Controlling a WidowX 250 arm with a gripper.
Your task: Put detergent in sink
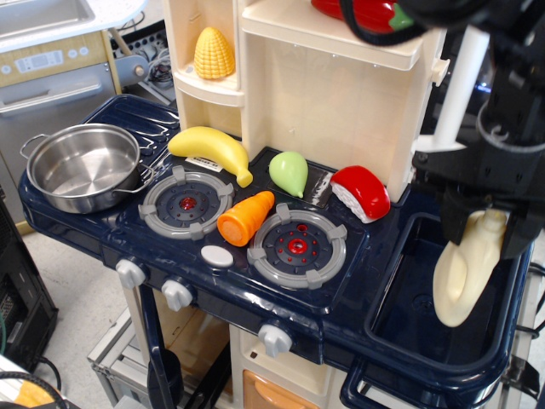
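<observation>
The tall cream-white plastic bottle of detergent (pixel 466 273) hangs in the air over the deep dark navy plastic sink (pixel 400 328). It tilts, with its fat bottom end low down and to the left. Its top end is pinched between the two fingers of the big black robot gripper (pixel 487 223), which comes down from above on the right.

Left of the sink is the dark blue toy stove top (pixel 128 226) with two round grey burners. A red and white toy piece (pixel 360 192) sits close to the sink's left edge. An orange toy carrot (pixel 244 218) lies between the burners. A light green toy pear (pixel 289 172) rests behind it. A yellow toy banana (pixel 210 151) lies further left. A shiny round steel pot (pixel 83 166) sits at the far left. A yellow toy corn cob (pixel 214 54) stands on the cream shelf above.
</observation>
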